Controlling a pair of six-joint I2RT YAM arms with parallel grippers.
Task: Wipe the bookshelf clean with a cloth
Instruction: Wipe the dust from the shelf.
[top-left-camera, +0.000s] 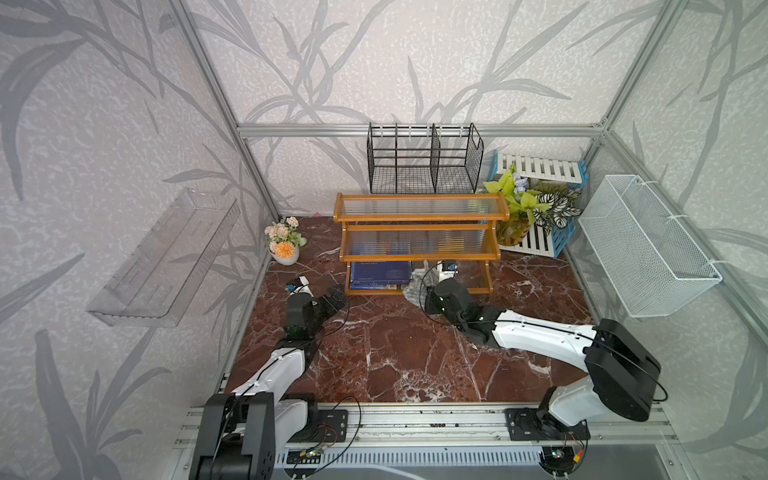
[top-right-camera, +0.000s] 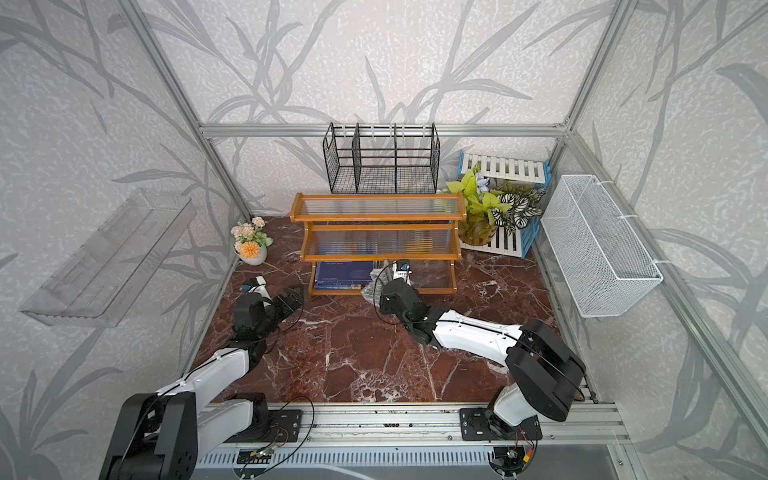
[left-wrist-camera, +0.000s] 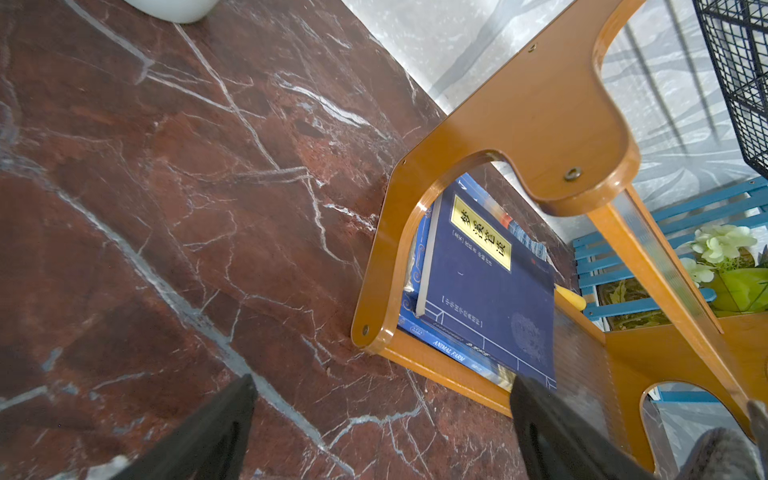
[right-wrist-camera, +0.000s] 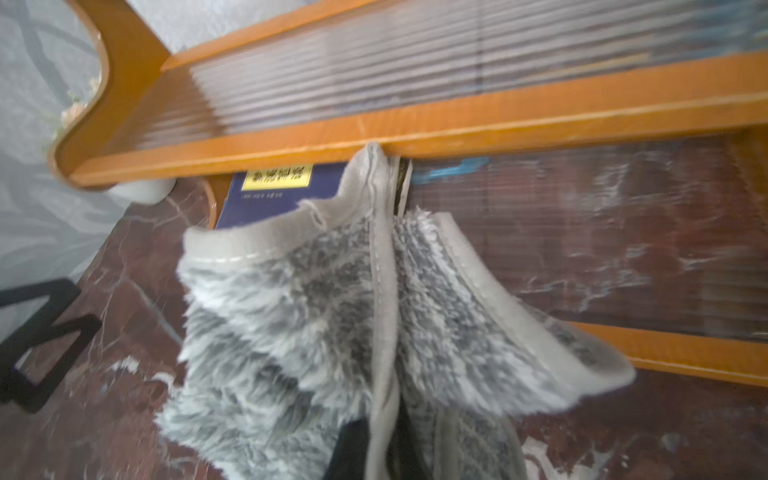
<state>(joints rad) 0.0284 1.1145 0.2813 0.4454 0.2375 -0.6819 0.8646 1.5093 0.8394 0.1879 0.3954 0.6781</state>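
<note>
The bookshelf (top-left-camera: 419, 212) (top-right-camera: 378, 211), orange-brown wood with ribbed clear panels, stands at the back middle of the marble table in both top views. My right gripper (top-left-camera: 422, 291) (top-right-camera: 376, 291) (right-wrist-camera: 380, 440) is shut on the fluffy grey and white cloth (top-left-camera: 413, 289) (top-right-camera: 370, 289) (right-wrist-camera: 324, 316). It holds the cloth at the front of the bookshelf's lowest tier (right-wrist-camera: 457, 124), with the upper edge touching the middle rail. My left gripper (top-left-camera: 336, 300) (top-right-camera: 291, 300) (left-wrist-camera: 382, 386) is open and holds nothing. It hovers low over the table just left of the bookshelf's side panel (left-wrist-camera: 519, 124).
Blue books (top-left-camera: 380, 275) (left-wrist-camera: 490, 282) lie on the lowest tier's left half. A black wire rack (top-left-camera: 424, 162) stands behind, a flower pot (top-left-camera: 284, 243) at the left, and a plant on slatted crates (top-left-camera: 530, 208) at the right. A white basket (top-left-camera: 648, 245) and clear tray (top-left-camera: 166, 257) hang on the walls.
</note>
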